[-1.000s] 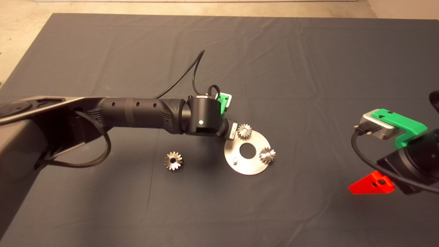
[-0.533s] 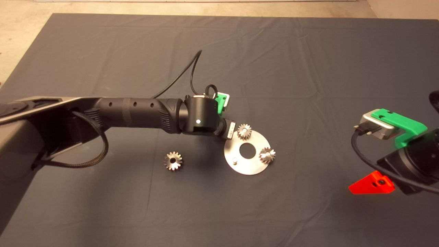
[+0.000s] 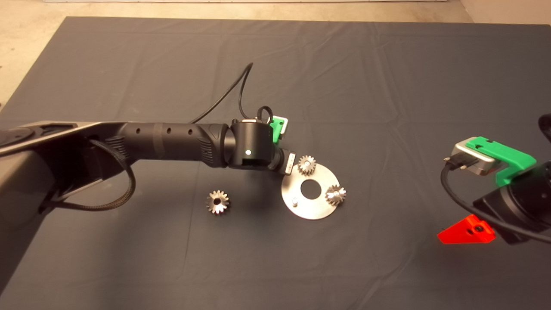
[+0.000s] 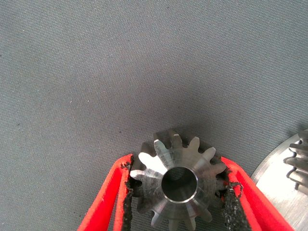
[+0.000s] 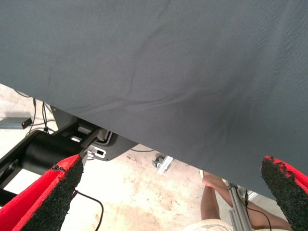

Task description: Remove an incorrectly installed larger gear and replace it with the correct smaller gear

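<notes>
My left gripper (image 4: 177, 163) is shut on a smaller gear (image 4: 178, 185) with short blunt teeth and a dark centre hole, over the mat just beside the round metal plate (image 4: 281, 185). In the head view the left wrist (image 3: 252, 150) hides that gripper and its gear. The plate (image 3: 316, 209) carries another smaller gear (image 3: 306, 165) at its far edge, a larger star-toothed gear (image 3: 335, 194) on its right side, and a bare pin (image 3: 295, 201). A second larger gear (image 3: 217, 202) lies loose on the mat, left of the plate. My right gripper (image 3: 467, 230) waits open at the lower right.
The dark mat (image 3: 366, 107) spreads wide around the plate. The right wrist view shows the open red fingers (image 5: 53, 192), the mat's edge, the floor with a black machine base (image 5: 48, 149) and a person's leg (image 5: 214, 202).
My left arm has shifted slightly to the left, away from the plate. The gears, the plate and the right arm have not moved.
</notes>
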You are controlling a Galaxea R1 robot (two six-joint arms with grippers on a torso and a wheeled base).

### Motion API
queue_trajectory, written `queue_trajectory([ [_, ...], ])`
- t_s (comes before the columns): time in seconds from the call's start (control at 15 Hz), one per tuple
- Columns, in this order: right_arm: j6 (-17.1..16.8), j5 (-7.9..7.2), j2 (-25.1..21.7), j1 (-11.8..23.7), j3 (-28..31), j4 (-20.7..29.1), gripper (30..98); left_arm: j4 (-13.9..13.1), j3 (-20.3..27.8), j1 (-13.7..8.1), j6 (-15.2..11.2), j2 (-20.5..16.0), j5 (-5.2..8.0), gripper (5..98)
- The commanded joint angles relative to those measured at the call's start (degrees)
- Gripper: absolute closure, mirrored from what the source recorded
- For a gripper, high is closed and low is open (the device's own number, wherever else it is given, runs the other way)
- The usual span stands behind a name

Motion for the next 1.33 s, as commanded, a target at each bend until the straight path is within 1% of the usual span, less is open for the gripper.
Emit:
queue_trajectory([
  [0.0, -0.05, 0.12, 0.11, 0.56, 0.27, 1.51, 30.6, 0.48, 0.62, -0.67, -0.17, -0.12, 0.78, 66.9],
  [0.13, -0.05, 0.13, 0.02, 0.56, 0.23, 1.51, 30.6, 0.39, 1.15, -1.15, -0.17, -0.21, 0.69, 67.1],
  [0.2, -0.05, 0.05, 0.04, 0.56, 0.25, 1.51, 30.6, 0.39, 2.57, -1.94, -0.11, -0.15, 0.98, 67.2],
  [0.27, -0.05, 0.13, 0.03, 0.56, 0.27, 1.51, 30.6, 0.23, 4.29, -3.28, -0.26, -0.21, 1.38, 68.4],
  [0.33, -0.05, 0.05, 0.02, 0.56, 0.21, 1.51, 30.6, -0.75, 4.58, -4.71, -0.44, -0.21, 1.81, 68.5],
  [0.47, -0.05, 0.13, 0.02, 0.56, 0.27, 1.51, 30.6, -5.67, 4.66, -7.78, -0.96, -0.30, 2.28, 68.9],
  [0.6, -0.05, 0.13, 0.02, 0.56, 0.22, 1.51, 30.6, -9.81, 5.35, -10.79, -1.47, -0.30, 2.28, 69.0],
  [0.67, -0.05, 0.13, 0.11, 0.56, 0.19, 1.51, 30.6, -11.41, 6.01, -12.03, -3.13, -0.39, 2.28, 69.0],
  [0.73, -0.05, 0.13, 0.09, 0.56, 0.27, 1.51, 30.6, -12.34, 7.18, -13.22, -4.99, -0.65, 2.28, 69.0],
  [0.8, -0.05, 0.13, 0.02, 0.56, 0.23, 1.51, 30.6, -12.70, 8.99, -13.59, -6.65, -1.04, 2.36, 69.1],
  [0.87, -0.05, 0.13, 0.02, 0.56, 0.27, 1.51, 30.6, -12.70, 11.45, -13.67, -8.72, -1.18, 3.08, 69.1],
  [0.93, -0.05, 0.13, 0.02, 0.56, 0.27, 1.51, 30.6, -12.70, 13.23, -13.67, -10.33, -1.27, 4.43, 69.2],
  [1.0, -0.05, 0.13, 0.02, 0.56, 0.22, 1.51, 30.6, -12.70, 15.41, -13.67, -11.61, -1.27, 6.29, 69.2],
  [1.07, -0.05, 0.13, 0.11, 0.56, 0.27, 1.51, 30.6, -12.70, 17.39, -13.67, -12.77, -1.35, 7.76, 69.2],
  [1.13, -0.05, 0.13, 0.11, 0.56, 0.22, 1.51, 30.6, -12.70, 19.27, -13.67, -13.94, -1.44, 8.34, 69.2],
  [1.27, -0.05, 0.13, 0.11, 0.56, 0.27, 1.51, 30.6, -12.70, 23.60, -13.59, -17.63, -1.62, 8.43, 69.2],
])
